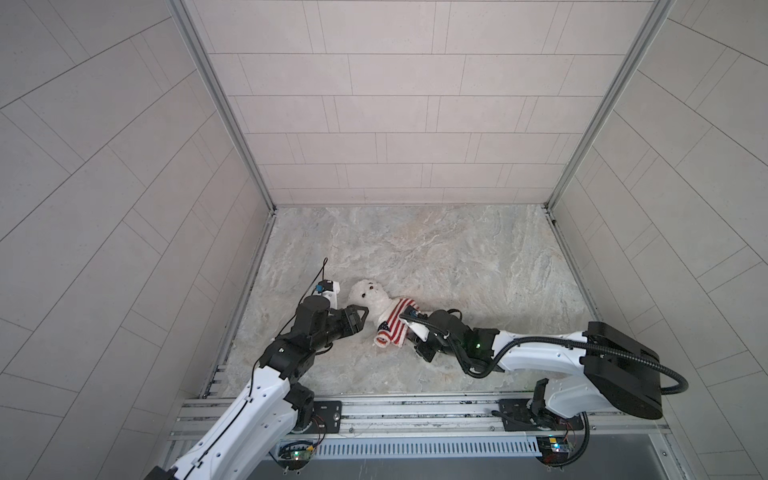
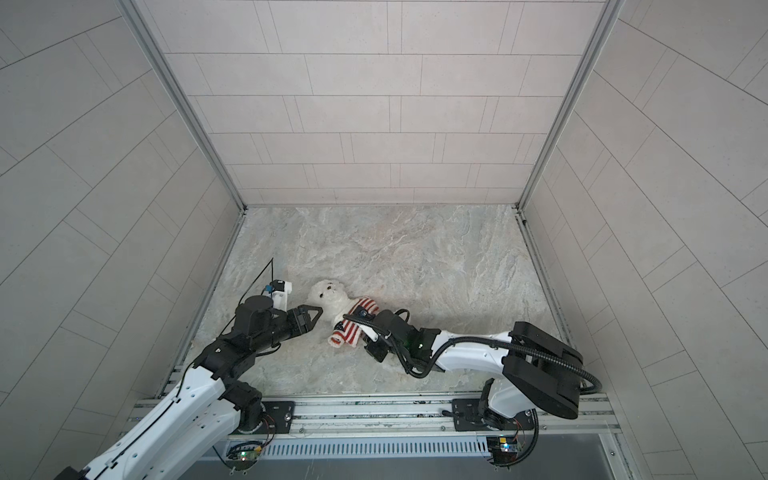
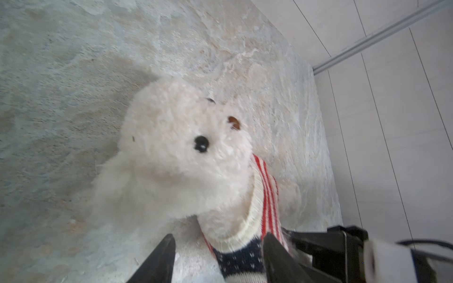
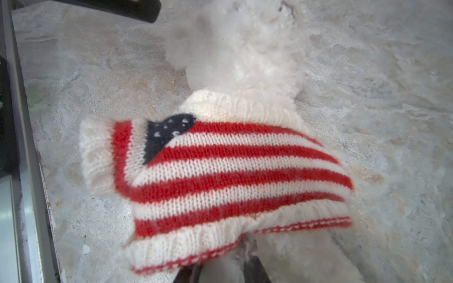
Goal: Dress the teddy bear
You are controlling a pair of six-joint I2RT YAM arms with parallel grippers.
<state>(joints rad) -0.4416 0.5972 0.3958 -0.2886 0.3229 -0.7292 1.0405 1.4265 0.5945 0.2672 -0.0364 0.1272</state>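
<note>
The teddy bear (image 1: 368,291) (image 2: 328,293) lies on its back on the marble floor, head toward the back left. A red-and-white striped sweater (image 1: 395,325) (image 4: 220,166) with a navy dotted patch covers its body. My left gripper (image 1: 362,314) (image 3: 220,257) is open beside the bear's shoulder, and its fingers (image 3: 166,259) straddle the sweater's navy sleeve end without clamping it. My right gripper (image 4: 221,267) is at the bottom hem, jaws drawn close with the hem and white fur between them. Its tips are hidden under the hem.
Tiled walls enclose the marble floor (image 1: 457,257) on three sides. An aluminium frame rail (image 1: 245,299) runs along the floor's left edge, close to my left arm. The arm mounting rail (image 1: 415,409) crosses the front. Open floor lies behind and to the right of the bear.
</note>
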